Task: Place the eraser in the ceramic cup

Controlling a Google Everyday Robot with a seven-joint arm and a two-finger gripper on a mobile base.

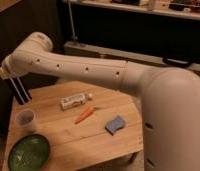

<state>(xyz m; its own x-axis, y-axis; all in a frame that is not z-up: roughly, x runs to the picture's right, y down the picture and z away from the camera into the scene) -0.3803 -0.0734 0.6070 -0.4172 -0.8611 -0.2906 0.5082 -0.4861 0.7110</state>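
Note:
The eraser [21,91], a long black block with pale stripes, hangs upright in the air from my gripper [14,80] at the left of the view. The gripper is shut on its upper end. The eraser's lower end is a little above and behind the ceramic cup [25,119]. The cup is small and whitish and stands upright near the left edge of the wooden table [68,142]. The big white arm [93,70] reaches in from the right across the back of the table.
A round green plate [28,152] sits at the front left, just in front of the cup. A white tube [73,102], an orange carrot [84,115] and a small blue sponge pad [115,125] lie mid-table. A dark shelf and rail stand behind.

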